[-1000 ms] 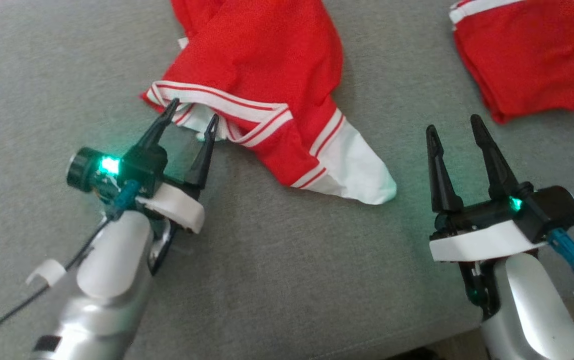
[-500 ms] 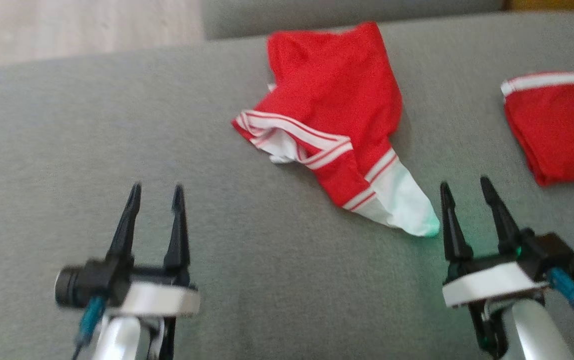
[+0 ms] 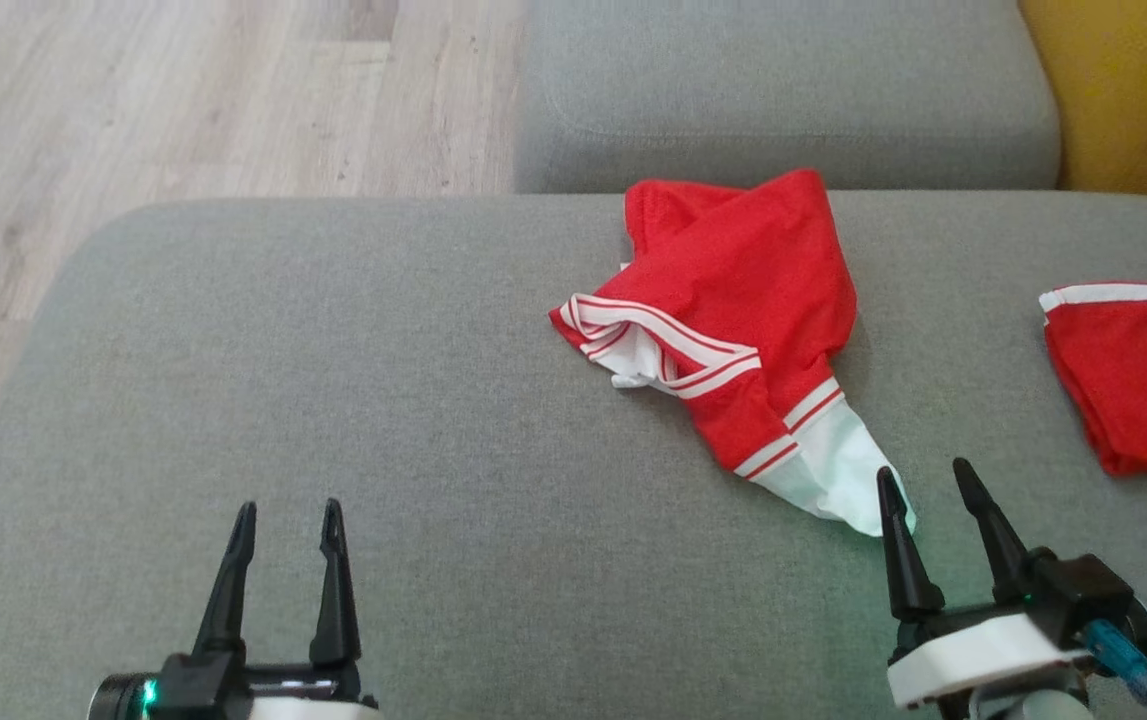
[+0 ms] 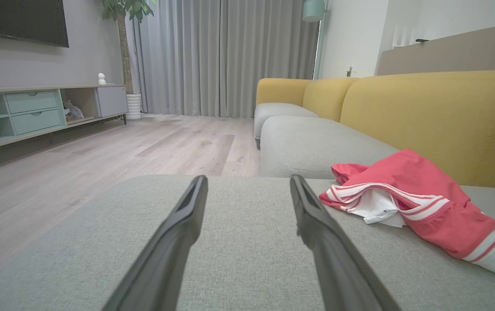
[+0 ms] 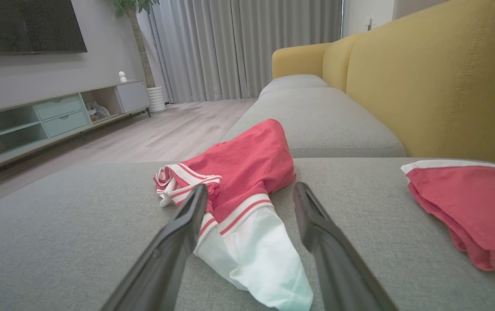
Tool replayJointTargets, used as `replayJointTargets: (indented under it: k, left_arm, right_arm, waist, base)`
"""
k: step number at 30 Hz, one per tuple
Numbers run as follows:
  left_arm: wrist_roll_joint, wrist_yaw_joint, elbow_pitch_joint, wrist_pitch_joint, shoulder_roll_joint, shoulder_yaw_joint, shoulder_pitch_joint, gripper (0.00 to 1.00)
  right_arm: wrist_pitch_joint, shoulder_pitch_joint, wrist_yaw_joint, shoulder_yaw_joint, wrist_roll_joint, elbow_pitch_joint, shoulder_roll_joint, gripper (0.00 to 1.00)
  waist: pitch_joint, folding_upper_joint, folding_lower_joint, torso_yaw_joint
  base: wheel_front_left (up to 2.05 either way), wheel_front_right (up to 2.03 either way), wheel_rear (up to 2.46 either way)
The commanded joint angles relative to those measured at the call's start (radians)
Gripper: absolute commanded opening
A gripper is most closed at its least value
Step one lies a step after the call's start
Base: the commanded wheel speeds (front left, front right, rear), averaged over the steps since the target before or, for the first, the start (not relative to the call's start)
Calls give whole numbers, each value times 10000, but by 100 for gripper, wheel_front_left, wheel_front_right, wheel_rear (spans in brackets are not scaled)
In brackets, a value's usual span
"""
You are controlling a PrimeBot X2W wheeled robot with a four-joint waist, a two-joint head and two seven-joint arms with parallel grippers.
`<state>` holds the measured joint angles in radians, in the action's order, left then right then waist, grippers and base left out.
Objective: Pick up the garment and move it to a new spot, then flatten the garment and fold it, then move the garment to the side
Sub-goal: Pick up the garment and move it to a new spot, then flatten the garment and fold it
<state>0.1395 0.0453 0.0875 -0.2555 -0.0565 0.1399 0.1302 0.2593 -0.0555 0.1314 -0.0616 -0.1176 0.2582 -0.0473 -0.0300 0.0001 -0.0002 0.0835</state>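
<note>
Garment (image 3: 743, 290) crumpled on grey cushion (image 3: 383, 400) | left gripper (image 3: 290, 505) fingers apart, empty | right gripper (image 3: 923, 468) fingers apart, empty

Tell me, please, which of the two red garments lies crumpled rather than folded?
The middle garment, bunched with a white cuff sticking out; the right-hand garment lies flat and folded.

Head view: high up, looking forward and down onto flat grey woven-fabric sofa seat (image 3: 383, 400).

Left wrist view: low, just above same seat, facing level along it toward grey curtains (image 4: 230, 56); crumpled red garment with white stripes and white hem (image 4: 437, 216) off to right.

Right wrist view: equally low, nearer, garment dead ahead.

Shared by all three: seat, garment, mustard-yellow padded sofa backrest (image 5: 446, 86).

Shared by head and right wrist views: folded red cloth with white band (image 5: 467, 207).
</note>
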Motion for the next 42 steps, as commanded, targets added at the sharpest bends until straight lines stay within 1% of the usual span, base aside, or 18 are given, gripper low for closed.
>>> replayJointTargets:
  k: [1,24,30,34,37,38,39,42]
  left_arm:
    - [-84,76,-401,-62,56,-321,-308,100]
    - [-243,47,-321,-62,62,-338,-188,100]
    - [-194,41,-301,-62,62,-226,-248,100]
    - [-169,-76,-115,-62,62,-14,-553,100]
    - [-156,-216,138,-62,62,232,-1002,100]
    - [-162,-273,247,-62,62,340,-1220,100]
    - [-187,-415,550,-62,62,590,-1770,100]
    - [-299,-671,1124,-62,62,1002,-2868,100]
  right_arm:
    - [24,217,-7,-209,-85,-268,-30,100]
    - [24,79,-7,-335,-158,-184,-30,100]
    - [24,158,-7,-407,-63,-191,-30,100]
    - [24,271,-7,-523,57,-229,-30,100]
    - [24,444,-7,-648,131,-290,-30,100]
    - [24,529,-7,-686,152,-338,-30,100]
    - [24,741,-7,-755,191,-471,-30,100]
    - [24,1133,-7,-869,223,-709,-30,100]
  waist:
    - [-54,-1,2,29]
    - [-199,-1,2,12]
    - [-40,-1,2,-130]
    - [220,-1,2,-422]
    - [542,-1,2,-822]
    - [722,-1,2,-978]
    - [1122,-1,2,-1291]
    - [1826,-1,2,-1799]
  base:
    - [0,0,0]
    - [0,0,0]
    - [0,0,0]
    - [0,0,0]
    - [0,0,0]
    - [0,0,0]
    - [0,0,0]
    - [0,0,0]
